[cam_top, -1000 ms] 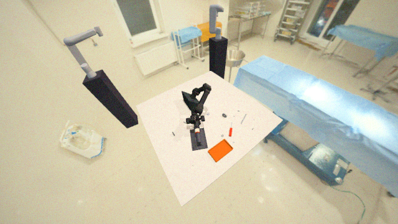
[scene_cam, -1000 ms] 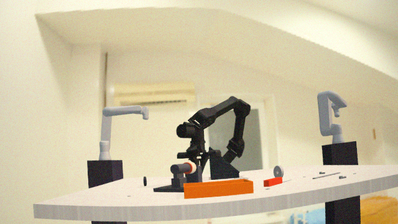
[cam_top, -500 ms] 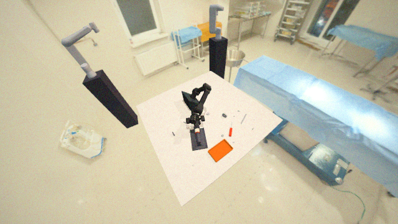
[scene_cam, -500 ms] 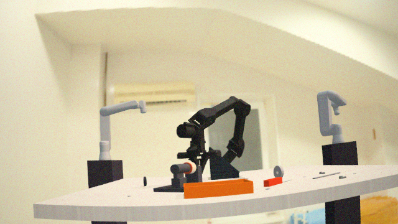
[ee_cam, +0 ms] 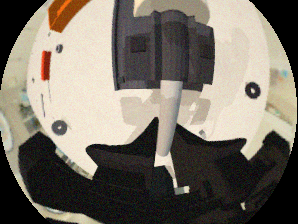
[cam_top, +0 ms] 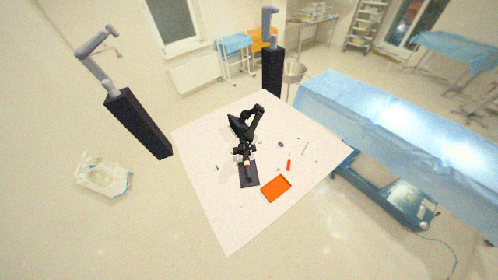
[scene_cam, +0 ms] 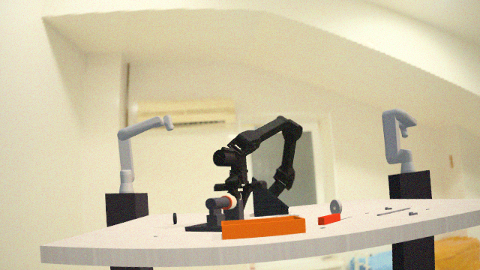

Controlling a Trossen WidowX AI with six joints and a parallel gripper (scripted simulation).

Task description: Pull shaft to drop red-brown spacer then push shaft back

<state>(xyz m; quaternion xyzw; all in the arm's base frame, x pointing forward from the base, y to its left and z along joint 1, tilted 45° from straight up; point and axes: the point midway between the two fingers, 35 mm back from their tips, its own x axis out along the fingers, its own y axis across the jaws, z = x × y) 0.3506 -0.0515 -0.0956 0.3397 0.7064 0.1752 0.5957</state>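
The grey shaft (ee_cam: 171,102) sticks out of the dark support block (ee_cam: 175,55) (scene_cam: 235,211) towards my gripper. My gripper (ee_cam: 161,119) is shut on the shaft's free end; in the top and exterior views the fingers are mostly hidden by the arm. The dark cylindrical housing (scene_cam: 214,203) (cam_top: 248,176) stands on the dark base plate (scene_cam: 195,227) (cam_top: 254,183). The red-brown spacer (scene_cam: 226,202) (cam_top: 247,165) is up against the housing, off the table. A cream spacer (scene_cam: 232,202) is beside it, towards the support block. Any other spacers are hidden.
An orange tray (cam_top: 275,188) (scene_cam: 262,229) (ee_cam: 67,12) stands beside the base plate. A red-handled screwdriver (cam_top: 289,165) (scene_cam: 329,219) (ee_cam: 46,65), a grey disc (cam_top: 280,144) (scene_cam: 336,207) (ee_cam: 59,124), a dark ring (cam_top: 216,167) (scene_cam: 175,218) (ee_cam: 253,90) and several small parts are on the table.
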